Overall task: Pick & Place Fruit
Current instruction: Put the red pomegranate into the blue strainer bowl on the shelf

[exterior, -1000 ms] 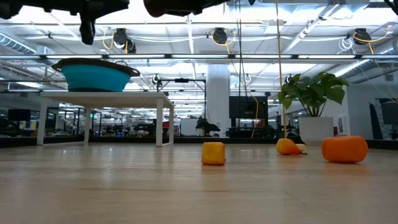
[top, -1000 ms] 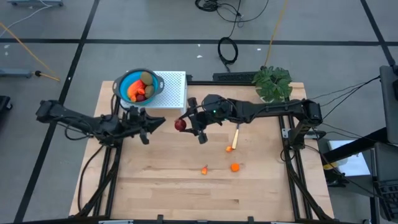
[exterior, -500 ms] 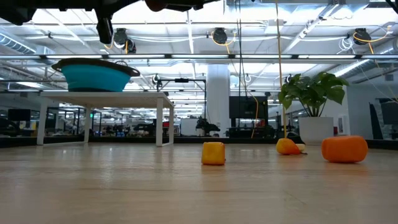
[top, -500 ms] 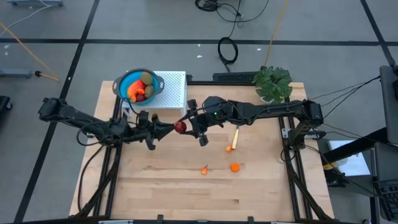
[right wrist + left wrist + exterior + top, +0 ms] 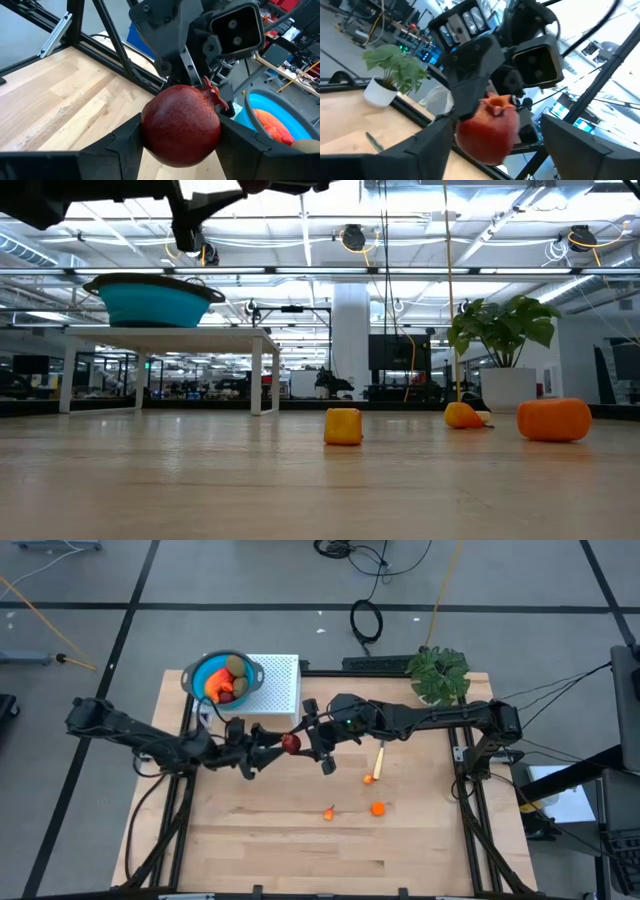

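The desk (image 5: 300, 840) lies well below a mid-air handover, so a slip means a fall and a roll. The blue bowl (image 5: 222, 676), already holding fruit, sits on a white stand beside the left arm. The right hand (image 5: 303, 743) is clamped on the dark red pomegranate (image 5: 290, 743); the left hand (image 5: 270, 747) has its fingers apart on either side of it. If the right lets go before the left closes squarely, the round fruit could drop among the small orange pieces (image 5: 377, 808).
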Tool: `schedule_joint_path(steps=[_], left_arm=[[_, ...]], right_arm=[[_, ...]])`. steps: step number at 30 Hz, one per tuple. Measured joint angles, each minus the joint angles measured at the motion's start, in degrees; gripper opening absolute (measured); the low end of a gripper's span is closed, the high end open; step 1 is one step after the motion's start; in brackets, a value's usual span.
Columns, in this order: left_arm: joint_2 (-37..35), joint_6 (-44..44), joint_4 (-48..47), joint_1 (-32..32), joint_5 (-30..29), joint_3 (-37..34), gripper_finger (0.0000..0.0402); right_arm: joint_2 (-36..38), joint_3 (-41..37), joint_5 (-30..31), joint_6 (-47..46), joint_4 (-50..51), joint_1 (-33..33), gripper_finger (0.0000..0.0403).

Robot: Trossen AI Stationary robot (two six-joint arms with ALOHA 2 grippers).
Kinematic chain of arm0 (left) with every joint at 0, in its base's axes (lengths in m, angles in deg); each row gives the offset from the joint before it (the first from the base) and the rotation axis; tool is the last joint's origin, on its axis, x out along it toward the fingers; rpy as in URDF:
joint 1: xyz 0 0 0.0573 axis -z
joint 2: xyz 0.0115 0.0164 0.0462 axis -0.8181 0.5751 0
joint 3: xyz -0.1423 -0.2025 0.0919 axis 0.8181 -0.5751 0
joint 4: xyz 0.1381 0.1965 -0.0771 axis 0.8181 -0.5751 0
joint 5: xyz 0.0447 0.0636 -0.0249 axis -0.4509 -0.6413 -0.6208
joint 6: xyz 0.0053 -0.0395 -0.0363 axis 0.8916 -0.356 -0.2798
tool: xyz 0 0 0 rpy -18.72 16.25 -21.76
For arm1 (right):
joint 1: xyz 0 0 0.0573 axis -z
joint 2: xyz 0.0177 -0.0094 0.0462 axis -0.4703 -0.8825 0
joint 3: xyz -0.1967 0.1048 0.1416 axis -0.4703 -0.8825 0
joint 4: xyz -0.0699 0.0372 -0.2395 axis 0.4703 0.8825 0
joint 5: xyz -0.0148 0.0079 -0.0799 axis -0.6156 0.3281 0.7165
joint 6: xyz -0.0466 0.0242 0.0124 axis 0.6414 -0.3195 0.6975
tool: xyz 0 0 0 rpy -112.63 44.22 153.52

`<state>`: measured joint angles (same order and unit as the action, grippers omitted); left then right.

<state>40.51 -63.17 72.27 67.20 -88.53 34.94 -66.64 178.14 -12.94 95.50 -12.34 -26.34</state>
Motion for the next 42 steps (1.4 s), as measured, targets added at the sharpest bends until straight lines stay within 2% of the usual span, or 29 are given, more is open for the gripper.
schedule_joint_path(steps=[5, 10, 15, 21, 27, 35, 42], left_arm=[[3.32, -2.07, 2.33, -1.34, 0.06, 0.42, 0.0333], [5.86, -1.35, 1.92, -2.73, 0.33, 2.77, 0.0333], [6.01, -0.8, 1.54, -4.0, 2.96, 3.1, 0.0304], [6.01, -0.75, 1.54, -4.18, 3.36, 3.13, 0.024], [5.99, -0.5, 1.34, -4.25, 3.36, 3.13, 0.0181], [5.96, -0.91, 0.22, -5.89, 4.72, 3.13, 0.0182], [0.73, 5.68, -7.46, -10.16, 3.56, 3.13, 0.0183]], right_arm=[[0.0, 0.0, 0.0, 0.0, -0.4, 0.04, 0.0202], [0.0, 0.0, 0.02, 0.0, -0.31, 0.04, 0.0202], [0.0, 0.0, 0.04, -0.02, -0.29, 0.08, 0.0202], [-0.02, 0.0, 0.45, 0.0, 0.22, 0.09, 0.0209], [-0.04, 0.0, 5.73, 0.55, 0.72, 0.12, 0.0239], [0.49, 0.0, 8.02, 0.45, 5.46, 0.67, 0.0298], [1.62, 0.04, 13.34, 2.23, 19.6, 1.97, 0.0324]])
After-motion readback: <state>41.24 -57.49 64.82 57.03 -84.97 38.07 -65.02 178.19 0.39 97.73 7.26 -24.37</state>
